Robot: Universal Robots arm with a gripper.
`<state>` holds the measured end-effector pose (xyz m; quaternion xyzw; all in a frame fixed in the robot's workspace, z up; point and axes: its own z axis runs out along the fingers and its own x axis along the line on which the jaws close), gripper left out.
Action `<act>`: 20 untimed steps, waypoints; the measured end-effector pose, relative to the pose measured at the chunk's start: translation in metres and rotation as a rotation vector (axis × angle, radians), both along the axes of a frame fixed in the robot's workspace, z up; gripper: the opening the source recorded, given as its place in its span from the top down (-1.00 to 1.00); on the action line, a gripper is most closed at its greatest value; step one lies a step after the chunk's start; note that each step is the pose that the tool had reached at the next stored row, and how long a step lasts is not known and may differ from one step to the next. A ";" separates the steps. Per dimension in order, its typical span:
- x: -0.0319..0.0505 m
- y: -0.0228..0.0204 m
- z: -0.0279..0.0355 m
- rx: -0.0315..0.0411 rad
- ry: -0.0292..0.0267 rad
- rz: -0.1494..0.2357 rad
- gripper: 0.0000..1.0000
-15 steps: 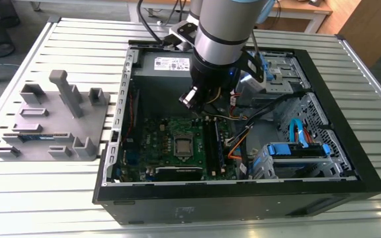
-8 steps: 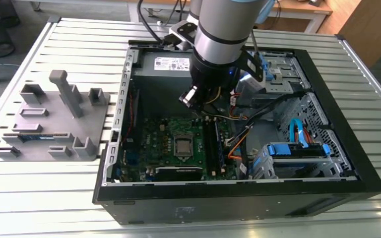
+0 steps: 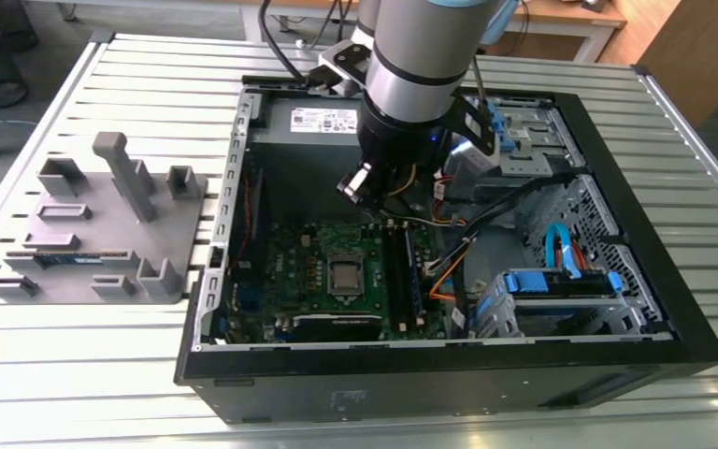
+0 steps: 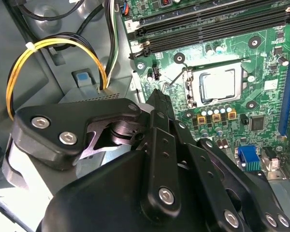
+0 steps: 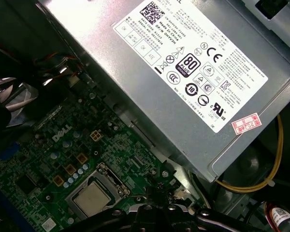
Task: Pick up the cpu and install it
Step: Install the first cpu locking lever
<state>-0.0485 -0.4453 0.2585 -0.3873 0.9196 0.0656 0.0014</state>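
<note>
**rigwatcher:** Quick rundown, going from the exterior view's left to its right. Grey parts stand sits on the slatted counter, well apart from the arm. Next to it is the open computer case with the green board lying flat inside. The cpu looks like it's already lying in its socket on that board; you can see its silver top in both wrist views too. The end effector hangs over the board, above and just beside the socket, not touching the chip. Behind it is the grey power box with the white label.

**solderjoe:** So is it holding anything? Fingers open or closed?

**rigwatcher:** Fingers closed. The second wrist view is mostly black linkage and the tips aren't clear. Nothing seems to be carried, though.

**solderjoe:** Which step then?

**rigwatcher:** My guess: the placing part looks done, chip in the socket, and the arm is clear of it. Whatever follows needs care near the yellow cables and the memory slots close by.
</note>
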 end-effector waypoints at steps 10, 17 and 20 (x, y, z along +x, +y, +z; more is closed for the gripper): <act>0.0000 0.0001 -0.0004 0.0001 -0.0001 -0.010 0.79; -0.0001 0.0001 -0.0006 0.0001 -0.0001 -0.022 0.79; -0.0006 0.0002 -0.0011 0.0002 -0.0008 -0.022 0.79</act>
